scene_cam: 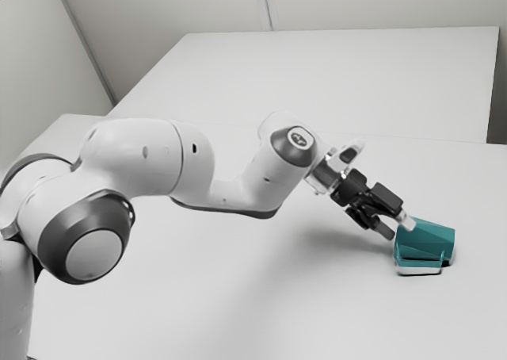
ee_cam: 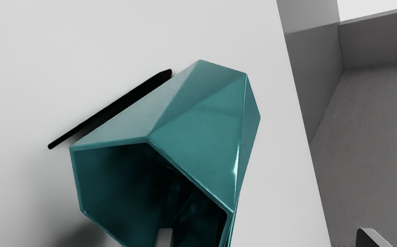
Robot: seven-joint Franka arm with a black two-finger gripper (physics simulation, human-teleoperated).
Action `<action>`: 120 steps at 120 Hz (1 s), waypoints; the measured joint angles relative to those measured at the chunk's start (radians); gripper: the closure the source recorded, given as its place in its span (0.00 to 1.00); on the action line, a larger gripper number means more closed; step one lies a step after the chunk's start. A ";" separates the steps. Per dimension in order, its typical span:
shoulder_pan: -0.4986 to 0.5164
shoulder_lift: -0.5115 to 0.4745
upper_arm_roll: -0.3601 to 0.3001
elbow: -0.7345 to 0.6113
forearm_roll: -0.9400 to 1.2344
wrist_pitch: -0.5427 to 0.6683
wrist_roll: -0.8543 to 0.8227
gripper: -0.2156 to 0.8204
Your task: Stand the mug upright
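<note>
Mug [scene_cam: 428, 237] down on its side, teal and faceted, lying on the pale desk [scene_cam: 317, 304], its open mouth facing the black pincer [scene_cam: 398, 227]! And the pincer is right there at the mug's mouth end, angled downward, its two fingers spread wide apart. Look at the wrist view: one fingertip [ee_cam: 165, 238] shows against the mug's dark opening, the other fingertip [ee_cam: 371, 238] well outside the mug's wall, so that wall runs between them, with no pinch on it. Whether the first tip touches the mug, I cannot tell. Alongside the mug runs a thin black strip [ee_cam: 109, 109], and off the mug's opposite side, past the desk's edge, comes grey floor [ee_cam: 373, 137]. White arm [scene_cam: 238, 174] stretching in toward the mug's mouth, bent above the desk!
</note>
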 joint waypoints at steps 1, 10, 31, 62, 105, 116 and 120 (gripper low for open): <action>0.000 0.001 0.000 0.001 0.000 0.000 0.001 0.23; -0.005 0.015 0.000 0.009 -0.002 0.000 0.007 0.23; -0.013 0.032 0.000 0.025 -0.012 0.000 0.019 0.24; -0.029 0.044 0.000 0.040 -0.021 0.000 0.032 0.28; -0.031 0.044 0.001 0.045 -0.025 0.000 0.043 0.58; -0.032 0.044 0.001 0.047 -0.024 0.000 0.045 0.66; -0.032 0.044 0.001 0.047 -0.024 0.000 0.045 0.69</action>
